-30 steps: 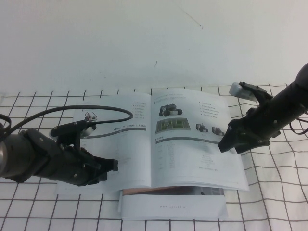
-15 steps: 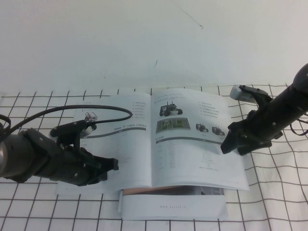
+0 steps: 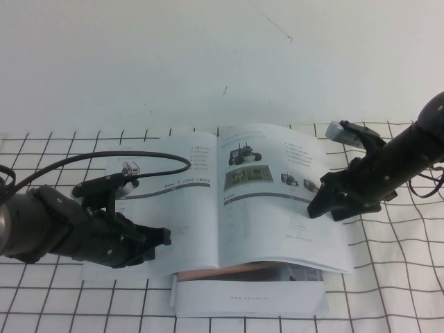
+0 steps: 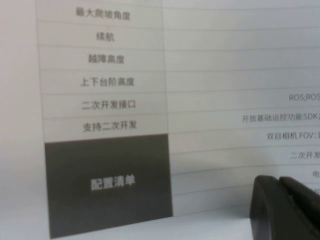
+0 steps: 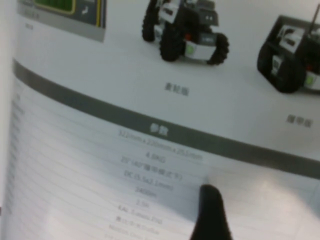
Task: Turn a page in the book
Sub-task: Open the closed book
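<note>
The book (image 3: 198, 208) lies open on the checked cloth. My left gripper (image 3: 165, 238) is shut and rests on the lower left page; in the left wrist view its closed fingertips (image 4: 279, 182) sit on the printed table (image 4: 200, 75). My right gripper (image 3: 318, 208) is at the outer edge of the page (image 3: 270, 215), which shows tracked robots, a green image and a grey band. That page is bowed up off the book. In the right wrist view one dark finger (image 5: 210, 215) lies on top of the page (image 5: 150, 100); the other finger is also above it.
A plain white booklet (image 3: 250, 300) sticks out from under the book's near edge. A black cable (image 3: 139, 158) loops over the left page. The white grid-lined cloth (image 3: 395, 277) covers the table, with a bare white surface behind.
My right gripper has moved left towards the spine with the page's outer edge, and the page now bows upward. The left arm has not moved.
</note>
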You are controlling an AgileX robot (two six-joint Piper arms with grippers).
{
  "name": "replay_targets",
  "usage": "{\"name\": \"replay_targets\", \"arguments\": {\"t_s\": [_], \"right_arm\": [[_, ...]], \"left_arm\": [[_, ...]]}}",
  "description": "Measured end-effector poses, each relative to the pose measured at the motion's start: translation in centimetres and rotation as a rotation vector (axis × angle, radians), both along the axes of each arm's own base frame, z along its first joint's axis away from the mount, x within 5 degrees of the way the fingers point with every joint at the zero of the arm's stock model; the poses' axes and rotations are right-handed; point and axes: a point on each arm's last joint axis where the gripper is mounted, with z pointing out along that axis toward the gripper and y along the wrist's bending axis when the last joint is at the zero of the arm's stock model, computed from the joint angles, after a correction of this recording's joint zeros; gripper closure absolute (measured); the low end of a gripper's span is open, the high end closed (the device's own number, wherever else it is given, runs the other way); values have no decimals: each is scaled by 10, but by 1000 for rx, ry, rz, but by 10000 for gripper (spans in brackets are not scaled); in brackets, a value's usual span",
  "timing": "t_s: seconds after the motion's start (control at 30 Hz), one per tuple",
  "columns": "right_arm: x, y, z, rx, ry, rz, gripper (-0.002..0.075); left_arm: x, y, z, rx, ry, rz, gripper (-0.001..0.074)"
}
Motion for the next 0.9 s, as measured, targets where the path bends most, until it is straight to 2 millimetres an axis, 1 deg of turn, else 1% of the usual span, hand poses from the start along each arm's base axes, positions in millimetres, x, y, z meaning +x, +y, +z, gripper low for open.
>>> {"name": "replay_targets", "arguments": {"t_s": [0.1,0.33,0.43,0.5,0.57,0.67,0.8,0.9], "right_arm": [[1,5,3,62,-12,-2,256],[4,22,18,295,-51,-15,256],[5,23,20,324,-59,-23,263],[5,22,20,321,-59,-18,286],[6,16,21,286,-53,4,312],[6,5,21,161,-32,66,342],[5,-10,17,-33,11,117,351],[3,-14,15,-87,26,124,351]], "left_arm": [[0,0,0,-2,0,-1,735],[0,-1,0,-7,-2,1,735],[0,-1,0,-7,-5,-1,735],[0,-1,0,-4,-7,-8,735],[1,-1,0,-6,-8,-8,735],[1,-1,0,-10,-7,-3,735],[1,-1,0,-11,-8,-2,735],[1,-1,0,-12,-8,-2,735]]}}
